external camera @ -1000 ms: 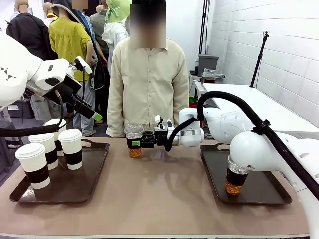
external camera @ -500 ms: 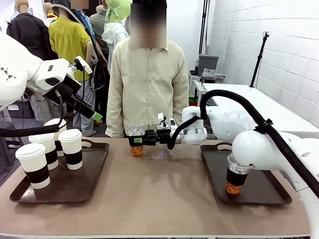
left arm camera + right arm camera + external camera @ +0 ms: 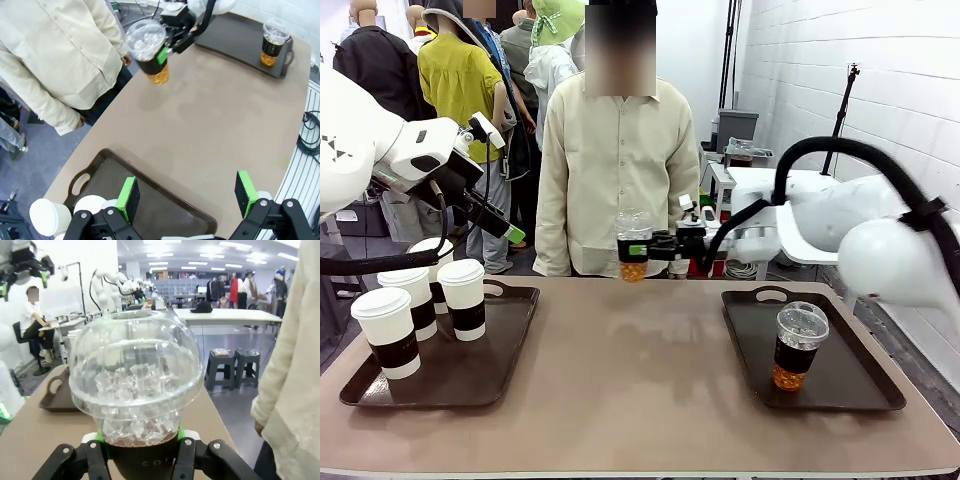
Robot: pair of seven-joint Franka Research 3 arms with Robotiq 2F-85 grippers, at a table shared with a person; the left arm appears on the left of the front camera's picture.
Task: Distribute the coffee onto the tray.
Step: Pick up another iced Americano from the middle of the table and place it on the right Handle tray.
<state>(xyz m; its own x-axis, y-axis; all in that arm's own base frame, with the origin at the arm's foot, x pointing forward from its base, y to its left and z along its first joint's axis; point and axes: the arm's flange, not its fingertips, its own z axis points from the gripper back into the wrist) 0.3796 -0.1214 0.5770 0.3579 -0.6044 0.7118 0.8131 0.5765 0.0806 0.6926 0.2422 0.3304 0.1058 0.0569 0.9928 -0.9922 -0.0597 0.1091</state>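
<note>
Holding: right gripper [image 3: 632, 247] closed around iced cup [image 3: 633, 243], lifted above table [image 3: 640, 380]
Left gripper [image 3: 187, 192]: open, empty, over left tray [image 3: 165, 212]

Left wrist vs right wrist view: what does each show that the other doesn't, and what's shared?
Left wrist alone: white lidded cups at the bottom edge, the far tray with a second iced cup, and the tabletop between.

Right wrist alone: a close look through the dome lid at the ice, plus stools and a white table behind.

Both: the open left gripper, the near tray, the held iced cup clamped in the right gripper, and the person's cream shirt.
</note>
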